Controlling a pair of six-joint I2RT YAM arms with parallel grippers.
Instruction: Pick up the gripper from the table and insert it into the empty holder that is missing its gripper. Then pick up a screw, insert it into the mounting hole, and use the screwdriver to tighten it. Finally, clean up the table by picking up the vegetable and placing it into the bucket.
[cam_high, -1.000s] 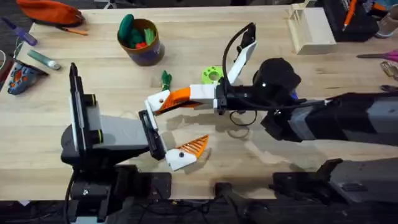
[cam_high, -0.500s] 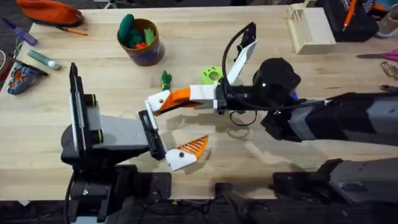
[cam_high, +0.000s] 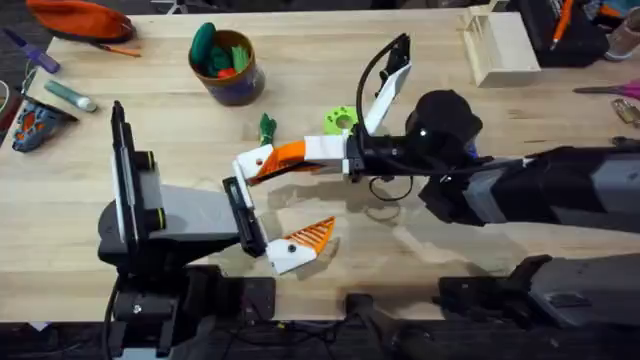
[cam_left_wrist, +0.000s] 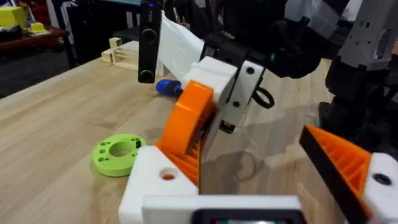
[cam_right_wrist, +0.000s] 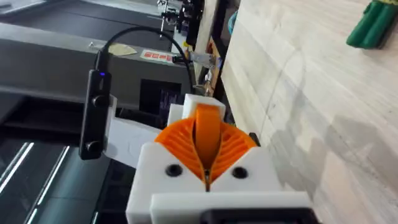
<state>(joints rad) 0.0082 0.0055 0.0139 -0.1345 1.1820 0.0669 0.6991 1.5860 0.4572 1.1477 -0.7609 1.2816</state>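
Table, overhead: pale plank table; right hand clamps the orange gripper against the white holder; left hand spread wide.
Left wrist: gripper apparently touching holder.
Right wrist: pads pinch the gripper's flanks.
Handling: likely light, stiff, slick plastic; hold the sides.
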